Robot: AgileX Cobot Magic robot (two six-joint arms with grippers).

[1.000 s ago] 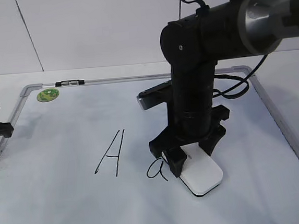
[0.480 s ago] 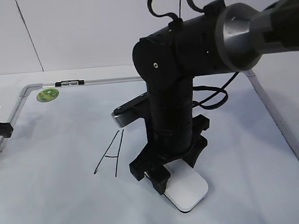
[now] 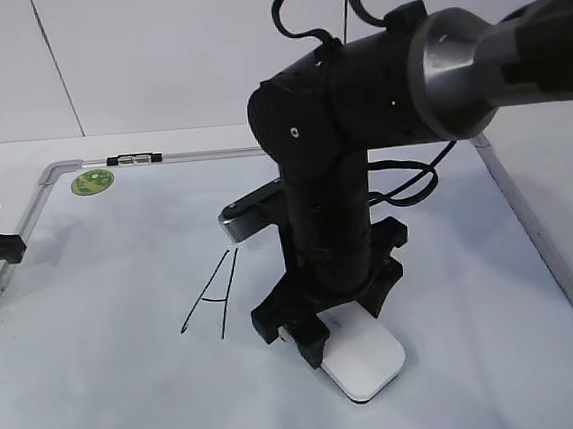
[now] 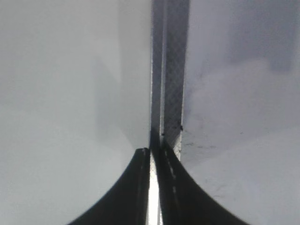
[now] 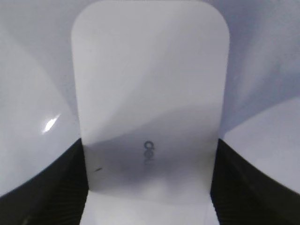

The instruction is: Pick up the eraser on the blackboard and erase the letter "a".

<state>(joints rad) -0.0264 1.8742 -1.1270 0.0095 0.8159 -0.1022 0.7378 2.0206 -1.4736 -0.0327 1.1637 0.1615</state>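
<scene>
A lab-like robot bench — bare white wall (image 3: 152, 56), framed blackboard (image 3: 101, 391) laid flat.

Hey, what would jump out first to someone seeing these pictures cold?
The big black right arm dominates mid-frame, its hand clamped on the white eraser pressed flat to the blackboard. Just left stands a handwritten capital A, and a round green sticker marks the board's far-left corner.

Right hand (image 3: 329, 333) points down, fingers clamped; left hand (image 4: 151, 187) rests with fingers together.
</scene>
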